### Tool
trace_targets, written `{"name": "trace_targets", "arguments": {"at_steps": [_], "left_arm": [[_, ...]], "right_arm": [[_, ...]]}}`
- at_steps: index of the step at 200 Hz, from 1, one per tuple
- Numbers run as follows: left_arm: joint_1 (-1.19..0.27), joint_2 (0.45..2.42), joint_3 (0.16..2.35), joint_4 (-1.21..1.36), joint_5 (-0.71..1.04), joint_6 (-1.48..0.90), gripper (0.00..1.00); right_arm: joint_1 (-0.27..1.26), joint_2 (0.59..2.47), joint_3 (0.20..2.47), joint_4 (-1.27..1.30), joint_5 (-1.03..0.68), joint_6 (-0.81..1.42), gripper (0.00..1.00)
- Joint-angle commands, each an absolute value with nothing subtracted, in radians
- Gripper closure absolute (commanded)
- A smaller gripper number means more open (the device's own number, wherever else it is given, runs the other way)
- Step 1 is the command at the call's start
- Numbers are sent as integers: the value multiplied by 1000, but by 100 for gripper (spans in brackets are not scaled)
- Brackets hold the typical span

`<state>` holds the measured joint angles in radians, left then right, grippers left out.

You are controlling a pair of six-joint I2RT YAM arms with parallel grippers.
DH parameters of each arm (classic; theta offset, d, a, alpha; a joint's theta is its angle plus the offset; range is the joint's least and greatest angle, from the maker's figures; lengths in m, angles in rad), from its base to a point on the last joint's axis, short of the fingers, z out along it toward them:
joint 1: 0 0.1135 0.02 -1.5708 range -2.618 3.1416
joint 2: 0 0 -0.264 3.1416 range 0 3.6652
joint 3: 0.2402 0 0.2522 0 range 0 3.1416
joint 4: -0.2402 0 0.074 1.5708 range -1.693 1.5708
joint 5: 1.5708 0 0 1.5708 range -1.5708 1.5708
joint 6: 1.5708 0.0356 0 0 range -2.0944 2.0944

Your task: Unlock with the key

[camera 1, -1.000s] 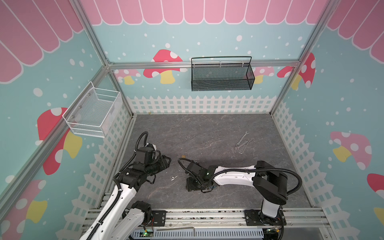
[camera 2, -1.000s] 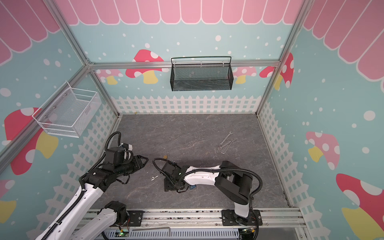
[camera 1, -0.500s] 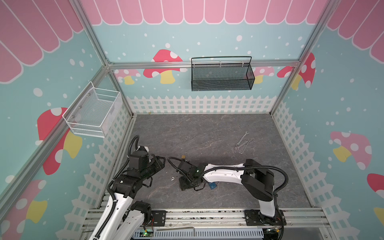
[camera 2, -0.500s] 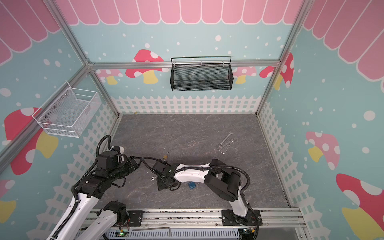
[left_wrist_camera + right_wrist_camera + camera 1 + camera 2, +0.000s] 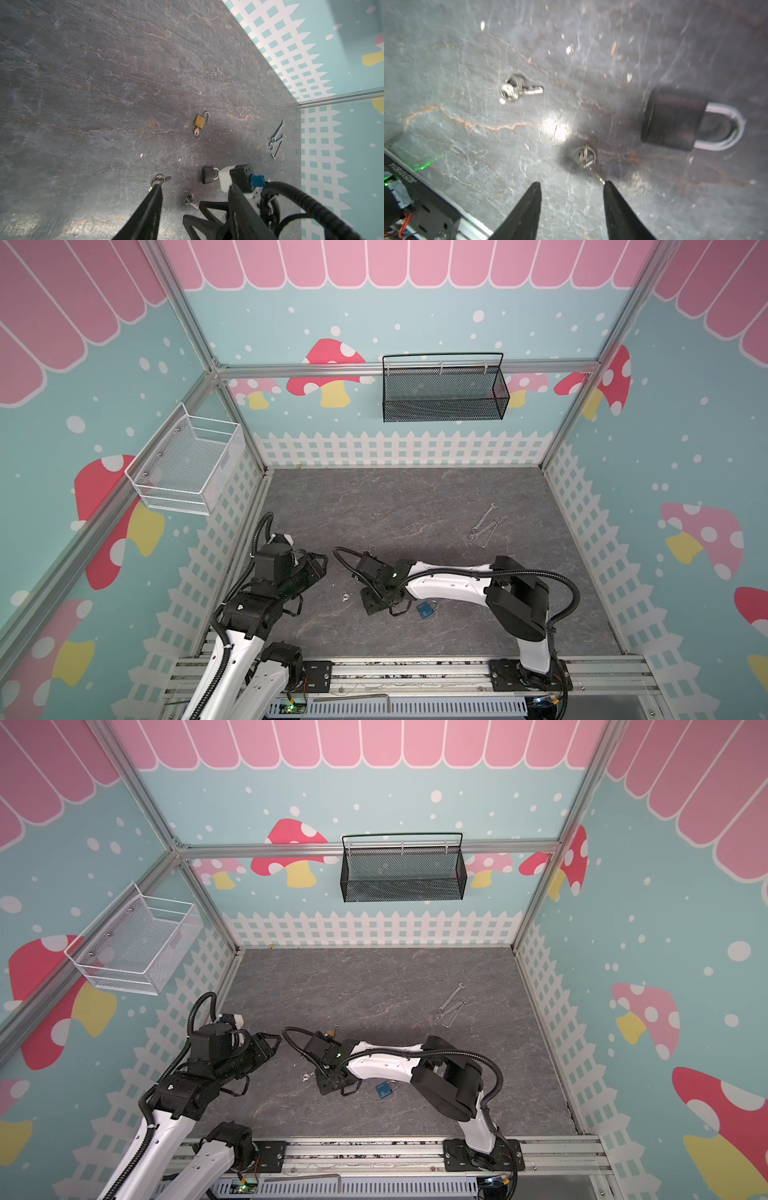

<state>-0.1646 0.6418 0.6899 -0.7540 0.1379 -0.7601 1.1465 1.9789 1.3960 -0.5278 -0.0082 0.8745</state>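
Note:
My right gripper (image 5: 571,185) is open, low over the grey floor. A small silver key (image 5: 583,155) on a ring lies just ahead of its tips, and the blade touches one fingertip (image 5: 605,184). A black padlock (image 5: 675,120) with its shackle shut lies beside that key. A second ringed key (image 5: 512,91) lies further off, also visible in a top view (image 5: 344,596). My left gripper (image 5: 193,186) is open, empty and above the floor, on the left in a top view (image 5: 318,564). A brass padlock (image 5: 200,121) lies further away, shackle open, with a key in it.
A blue padlock (image 5: 427,609) lies on the floor by the right forearm. Wrenches (image 5: 484,524) lie at the right rear. A black mesh basket (image 5: 442,393) hangs on the back wall and a white wire basket (image 5: 187,468) on the left wall.
My right arm has swung left, uncovering the blue padlock, and its jaws have narrowed a little. My left arm shifted only slightly toward the left wall, then held nearly still.

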Motion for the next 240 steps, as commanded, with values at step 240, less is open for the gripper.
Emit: {"name": "trace_targets", "arguments": {"at_steps": [240], "left_arm": [[-152,622,696,-787,130,-825,49]], "right_arm": [[1137,2069,1484,-559,66,744,91]]}}
